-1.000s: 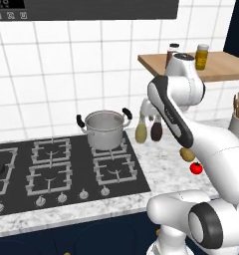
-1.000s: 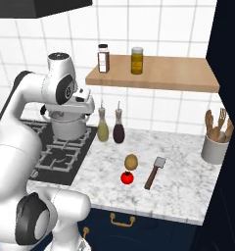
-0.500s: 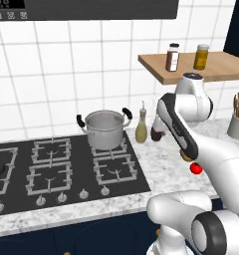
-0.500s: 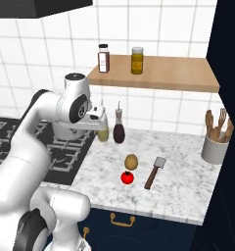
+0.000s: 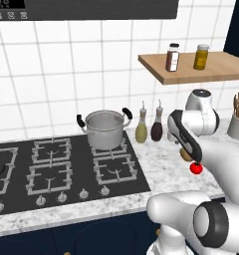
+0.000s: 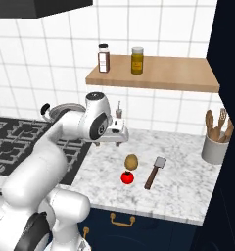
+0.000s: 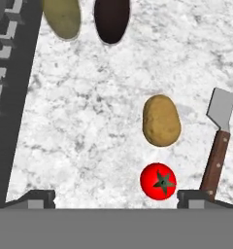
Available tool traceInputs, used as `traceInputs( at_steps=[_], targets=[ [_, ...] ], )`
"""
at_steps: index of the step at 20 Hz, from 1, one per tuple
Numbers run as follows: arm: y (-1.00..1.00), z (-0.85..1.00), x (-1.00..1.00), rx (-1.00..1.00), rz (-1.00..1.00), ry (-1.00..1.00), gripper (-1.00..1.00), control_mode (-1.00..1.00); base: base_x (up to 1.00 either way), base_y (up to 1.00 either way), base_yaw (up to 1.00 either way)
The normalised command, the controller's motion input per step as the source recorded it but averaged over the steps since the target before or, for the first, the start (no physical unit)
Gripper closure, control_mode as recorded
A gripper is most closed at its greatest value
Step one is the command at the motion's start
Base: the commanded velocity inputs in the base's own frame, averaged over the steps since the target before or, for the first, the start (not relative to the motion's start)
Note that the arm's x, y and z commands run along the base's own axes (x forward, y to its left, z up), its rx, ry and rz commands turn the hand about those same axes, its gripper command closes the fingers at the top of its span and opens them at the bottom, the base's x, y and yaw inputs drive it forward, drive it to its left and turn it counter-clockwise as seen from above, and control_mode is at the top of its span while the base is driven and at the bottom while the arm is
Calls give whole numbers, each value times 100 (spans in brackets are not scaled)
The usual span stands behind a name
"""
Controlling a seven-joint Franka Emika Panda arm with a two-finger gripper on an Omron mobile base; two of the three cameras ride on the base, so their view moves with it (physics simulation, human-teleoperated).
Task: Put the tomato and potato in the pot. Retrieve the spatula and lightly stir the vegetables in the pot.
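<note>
Swinging away from the pot [image 5: 105, 128] on the hob, the arm has carried its fingers [image 6: 120, 135] out over the marble bench [image 6: 183, 184], where they hang wide apart and empty. Below them the tomato [image 7: 158, 181] lies just beside the potato [image 7: 161, 120]. Alongside rests the spatula [image 7: 217, 141].

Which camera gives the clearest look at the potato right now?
The hand view: the potato lies whole on the marble, seen from above, just beyond the tomato. The right base view shows it whole too, but small. In the left base view it is partly hidden behind the arm.
</note>
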Motion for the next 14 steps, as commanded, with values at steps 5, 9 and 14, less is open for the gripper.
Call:
traceInputs(
  at_steps=[5, 9, 14],
  targets=[
    [-61, -35, 41, -1, 0, 12, -100, -100, 0, 0, 0],
    [-36, -46, 34, 0, 0, 15, -100, -100, 0, 0, 0],
    [-35, -50, 40, 0, 0, 13, -100, -100, 0, 0, 0]
  ],
)
